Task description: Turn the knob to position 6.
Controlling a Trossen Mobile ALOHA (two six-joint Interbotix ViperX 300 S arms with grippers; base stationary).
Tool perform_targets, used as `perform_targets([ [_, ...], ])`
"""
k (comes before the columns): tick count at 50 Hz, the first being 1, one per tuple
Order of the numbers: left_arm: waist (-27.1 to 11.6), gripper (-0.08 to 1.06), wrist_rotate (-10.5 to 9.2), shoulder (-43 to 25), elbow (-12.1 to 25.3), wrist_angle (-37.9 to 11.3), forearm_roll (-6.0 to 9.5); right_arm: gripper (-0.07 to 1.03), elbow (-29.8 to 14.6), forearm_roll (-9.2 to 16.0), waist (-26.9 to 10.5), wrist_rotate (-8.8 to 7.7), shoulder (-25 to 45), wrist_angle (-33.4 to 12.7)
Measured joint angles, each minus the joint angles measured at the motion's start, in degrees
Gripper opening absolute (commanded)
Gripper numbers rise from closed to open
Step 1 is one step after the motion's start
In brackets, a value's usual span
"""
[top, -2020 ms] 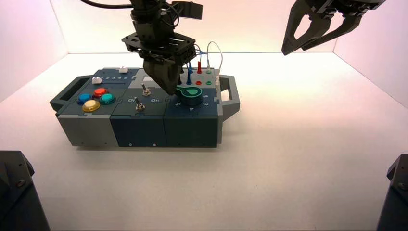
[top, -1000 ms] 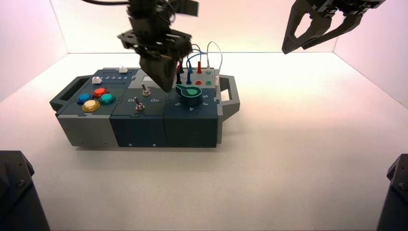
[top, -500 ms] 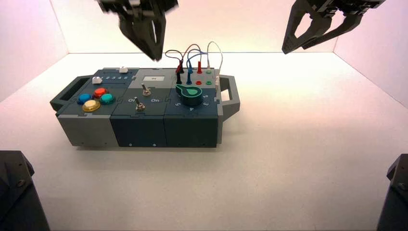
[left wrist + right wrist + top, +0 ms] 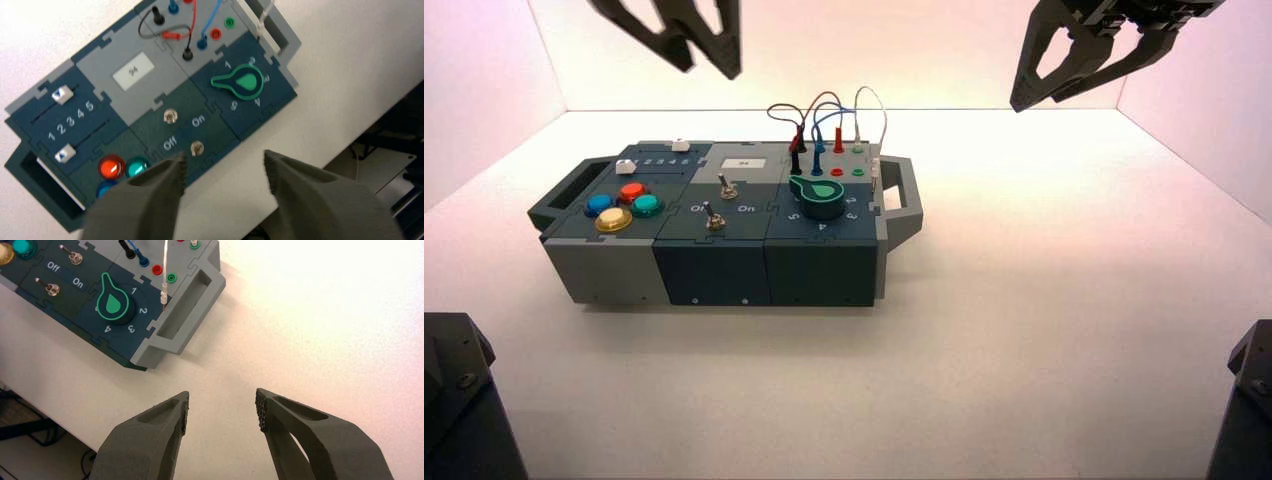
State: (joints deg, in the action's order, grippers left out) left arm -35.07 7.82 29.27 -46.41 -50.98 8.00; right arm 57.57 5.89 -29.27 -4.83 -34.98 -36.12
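The knob [image 4: 817, 193], dark teal with a green outline, sits on the right section of the box [image 4: 724, 265]. It also shows in the left wrist view [image 4: 242, 81] and the right wrist view [image 4: 114, 303]. Its pointed tip lies between the white digits 1 and 5, and no digit 6 shows there. My left gripper [image 4: 709, 68] hangs high above the box's back left, open and empty [image 4: 223, 160]. My right gripper [image 4: 1039, 100] is parked high at the back right, open and empty [image 4: 222, 396].
The box also bears coloured push-buttons [image 4: 624, 205], two metal toggle switches [image 4: 720, 200], two sliders [image 4: 62, 122], plugged wires [image 4: 824, 125] and a grey handle at each end [image 4: 904, 205]. The arm bases fill the lower corners [image 4: 459, 400].
My left gripper has risen from beside the knob and drawn back to the upper left, open. The knob has not visibly turned. The right arm has not moved.
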Motion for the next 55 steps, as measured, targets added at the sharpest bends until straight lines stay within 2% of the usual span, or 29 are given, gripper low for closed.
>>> perform_targets([
  [11,0.1,0.86,0.79,8.3,-5.4,2.3,-0.35,0.7,0.0,0.0,0.0,0.0,0.0,0.2],
  [23,0.1,0.86,0.97,11.3,-9.5,4.7,-0.53,0.7,0.1,0.0,0.0,0.0,0.0,0.5],
  [55,0.2,0.86,0.88,10.7,-10.1,5.9,-0.53,0.7,0.3,0.0,0.0,-0.09,0.0,1.3],
])
